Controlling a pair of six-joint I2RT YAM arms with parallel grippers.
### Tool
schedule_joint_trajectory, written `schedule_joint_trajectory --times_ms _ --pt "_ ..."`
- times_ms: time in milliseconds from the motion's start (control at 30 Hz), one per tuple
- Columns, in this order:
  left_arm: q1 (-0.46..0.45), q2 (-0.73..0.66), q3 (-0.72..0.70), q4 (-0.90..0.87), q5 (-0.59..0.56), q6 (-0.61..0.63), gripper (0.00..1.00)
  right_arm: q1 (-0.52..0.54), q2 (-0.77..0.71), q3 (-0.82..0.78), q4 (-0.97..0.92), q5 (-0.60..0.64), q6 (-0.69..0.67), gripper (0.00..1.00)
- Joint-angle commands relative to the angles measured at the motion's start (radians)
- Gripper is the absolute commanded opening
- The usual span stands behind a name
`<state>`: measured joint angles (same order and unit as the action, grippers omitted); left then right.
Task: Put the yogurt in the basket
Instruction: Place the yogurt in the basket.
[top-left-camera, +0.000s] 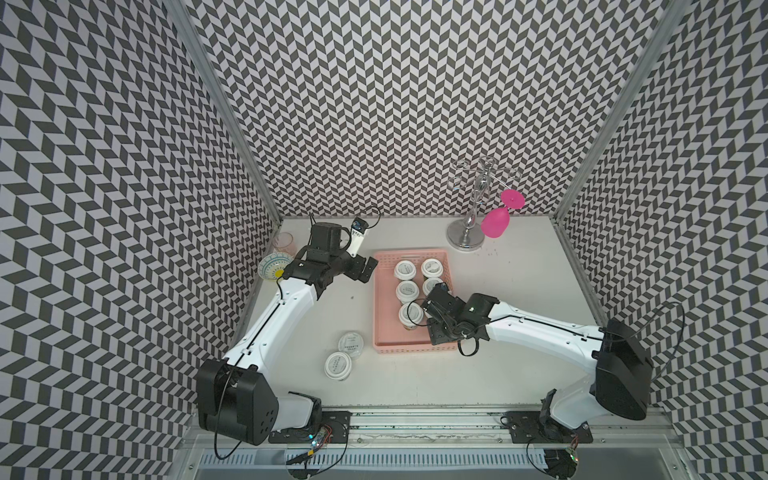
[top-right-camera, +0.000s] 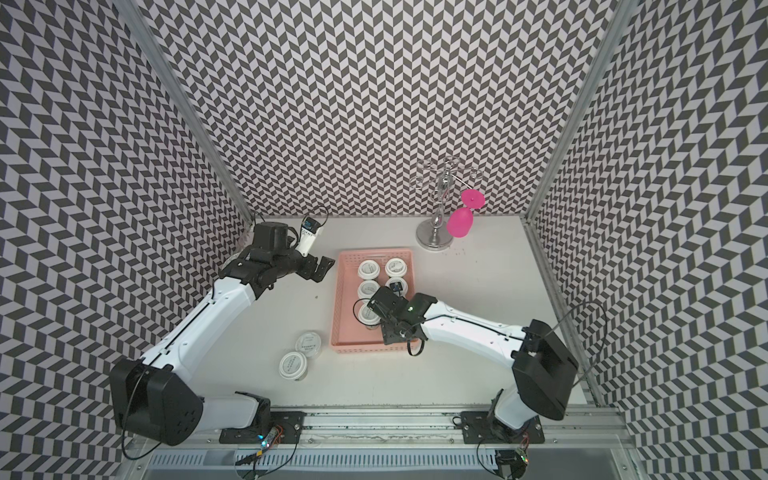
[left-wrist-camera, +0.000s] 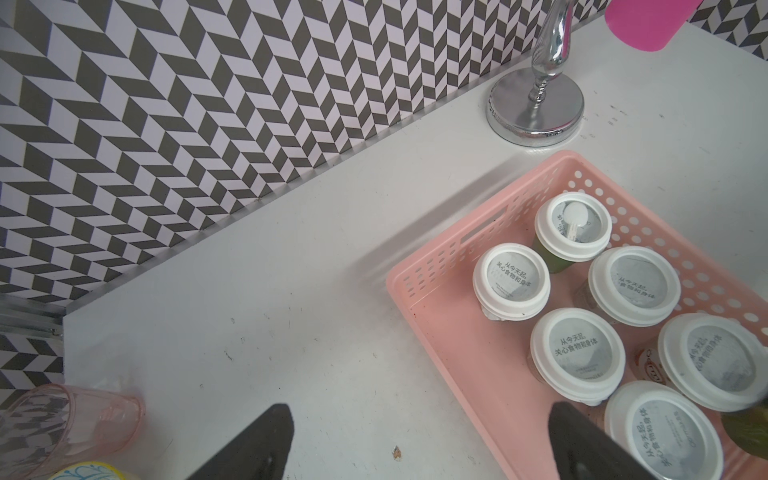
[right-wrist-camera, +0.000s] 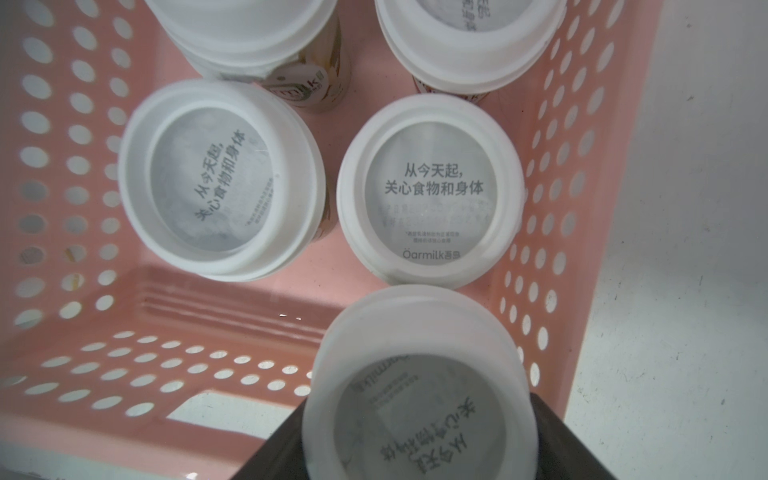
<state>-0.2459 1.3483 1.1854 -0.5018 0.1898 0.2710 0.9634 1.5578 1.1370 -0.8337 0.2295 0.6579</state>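
The yogurt cups are small and round. Each has a flat white lid printed in grey, and the bodies that show are green or pale. The right claw (right-wrist-camera: 415, 434) pinches one held cup (right-wrist-camera: 417, 374) between its dark fingers (right-wrist-camera: 552, 424), lid up, inside the outline of the pale-pink basket (right-wrist-camera: 75, 316) with perforated walls. Whether the cup's base rests on the basket floor cannot be told.

Just ahead of this claw a second cup (right-wrist-camera: 430, 189) and a third cup (right-wrist-camera: 220, 178) stand side by side. Two more sit beyond them, cut off at the frame edge. Two loose cups, one (top-left-camera: 351, 344) close beside the other (top-left-camera: 338, 365), stand on the white table (top-left-camera: 498, 365) outside the basket. They are past the long wall opposite the right claw and well apart from it.

The right arm lies stretched low from its base across the basket's nearer long wall, with the wrist bent and the claw pointing down into the basket.

The left arm reaches away from its base, with the wrist folded toward the basket. The left claw (top-left-camera: 365, 270) is spread wide with nothing between its fingers, above bare table just beside the basket's far corner. A clear pinkish glass (left-wrist-camera: 70, 424) and a patterned bowl (top-left-camera: 274, 266) sit on the side of this claw away from the basket.
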Motion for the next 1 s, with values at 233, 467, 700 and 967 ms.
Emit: schedule_joint_trajectory --times_ms 233,467,700,967 --pt "0.007 0.008 -0.011 0.023 0.016 -0.004 1.0 -0.012 0.036 -0.011 0.057 -0.006 -0.017 0.72" --pt "0.007 0.009 -0.012 0.023 0.016 -0.004 0.99 -0.011 0.024 -0.037 0.065 -0.011 -0.014 0.72" --pt "0.007 0.012 -0.009 0.023 0.019 -0.004 1.0 -0.011 0.037 -0.064 0.083 -0.037 -0.023 0.72" --pt "0.007 0.012 -0.01 0.023 0.019 -0.003 1.0 -0.014 0.048 -0.062 0.091 -0.033 -0.027 0.76"
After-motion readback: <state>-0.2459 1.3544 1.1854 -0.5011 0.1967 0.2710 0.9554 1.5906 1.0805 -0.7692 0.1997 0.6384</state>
